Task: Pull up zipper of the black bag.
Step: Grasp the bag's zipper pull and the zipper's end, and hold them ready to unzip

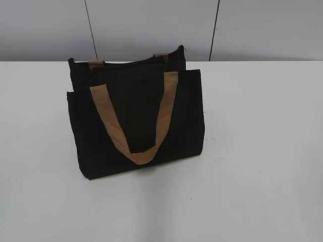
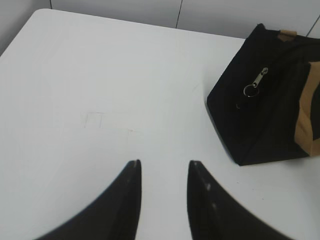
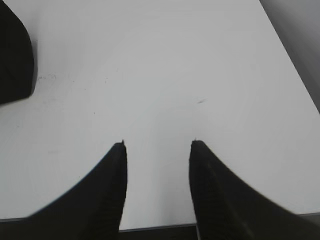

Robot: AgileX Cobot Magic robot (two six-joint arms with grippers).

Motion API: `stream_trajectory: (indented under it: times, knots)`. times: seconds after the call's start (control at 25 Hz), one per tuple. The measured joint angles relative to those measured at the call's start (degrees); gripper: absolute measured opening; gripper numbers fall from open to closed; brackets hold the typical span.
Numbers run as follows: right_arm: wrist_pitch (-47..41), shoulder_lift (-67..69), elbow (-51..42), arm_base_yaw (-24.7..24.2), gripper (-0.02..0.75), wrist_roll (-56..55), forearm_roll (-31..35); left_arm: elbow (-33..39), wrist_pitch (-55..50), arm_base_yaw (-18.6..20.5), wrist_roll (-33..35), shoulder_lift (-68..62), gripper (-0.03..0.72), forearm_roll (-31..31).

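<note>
The black bag [image 1: 136, 118] stands upright on the white table, its tan front handle [image 1: 144, 126] hanging down over the front pocket. In the left wrist view the bag [image 2: 265, 120] is at the right, and the silver zipper pull [image 2: 256, 84] hangs on its end face. My left gripper [image 2: 164, 167] is open and empty over bare table, left of and short of the bag. My right gripper [image 3: 159, 145] is open and empty near the table's front edge; a corner of the bag [image 3: 15, 60] shows at the far left. Neither gripper shows in the exterior view.
The white table [image 1: 262, 151] spreads around the bag on all sides. A grey panelled wall [image 1: 151, 25] runs behind the table's back edge. The table's front edge [image 3: 155, 226] lies just under my right gripper.
</note>
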State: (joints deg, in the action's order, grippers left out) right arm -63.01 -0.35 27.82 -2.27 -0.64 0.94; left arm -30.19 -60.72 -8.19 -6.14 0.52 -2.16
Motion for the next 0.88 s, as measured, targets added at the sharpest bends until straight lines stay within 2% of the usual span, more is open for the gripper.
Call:
stream_trajectory:
  times: [0.64, 0.76, 0.88]
  knots:
    - [0.0, 0.0, 0.0, 0.0, 0.328, 0.0, 0.0, 0.0, 0.0, 0.0, 0.0, 0.0, 0.241, 0.0]
    - [0.0, 0.0, 0.0, 0.0, 0.328, 0.0, 0.0, -0.17, 0.46, 0.0, 0.0, -1.12, 0.269, 0.0]
    - [0.0, 0.0, 0.0, 0.0, 0.328, 0.0, 0.0, -1.91, 4.17, 0.0, 0.33, -4.7, 0.331, 0.0]
